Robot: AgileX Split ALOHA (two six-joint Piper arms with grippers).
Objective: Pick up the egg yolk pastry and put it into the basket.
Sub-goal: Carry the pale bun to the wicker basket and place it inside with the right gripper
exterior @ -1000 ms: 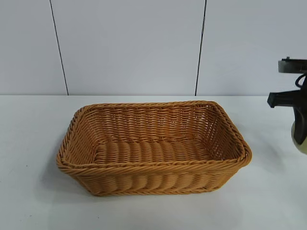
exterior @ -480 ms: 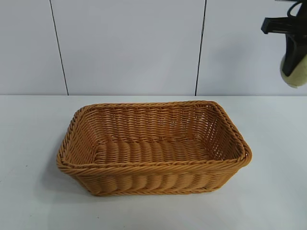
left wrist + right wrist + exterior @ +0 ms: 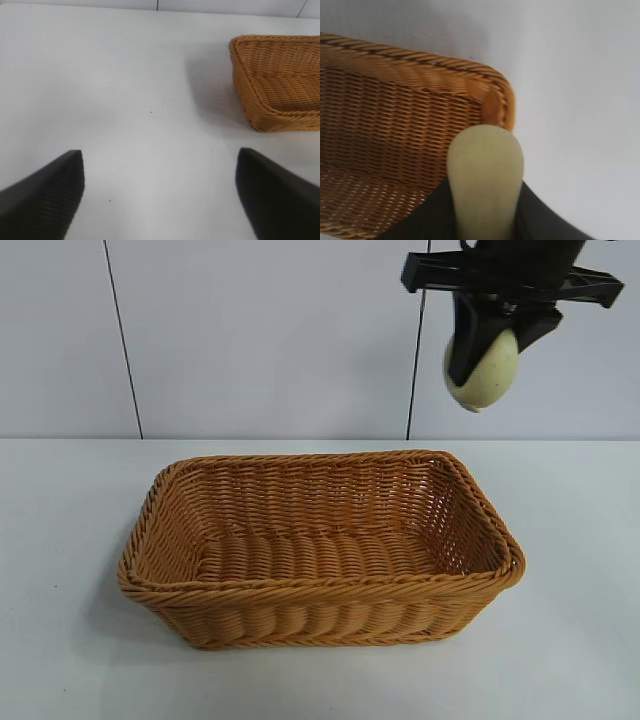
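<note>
Exterior view is showing the right gripper (image 3: 487, 352) hanging high up, with its jaws squeezing the egg yolk pastry (image 3: 482, 368) between them. The pale oval pastry is sitting in the grip, up in the air, above the far right corner of the basket (image 3: 320, 585). The basket is resting on the white table (image 3: 70, 640) and nothing is lying inside it. From the right wrist camera, the pastry (image 3: 485, 185) is poking out past the dark fingers, and the basket's corner rim (image 3: 492, 97) is showing just behind it, so I am guessing the pastry is hanging close to that edge and not over the middle. To do this step well, the arm should be bringing the pastry farther in over the woven floor, then going down low before letting go, so the little pastry is not bouncing or rolling out. The grip should be staying gentle, because a soft pastry could be getting squashed. The left gripper (image 3: 160, 200) is waiting off to the side over bare table, jaws spread wide and holding nothing.
</note>
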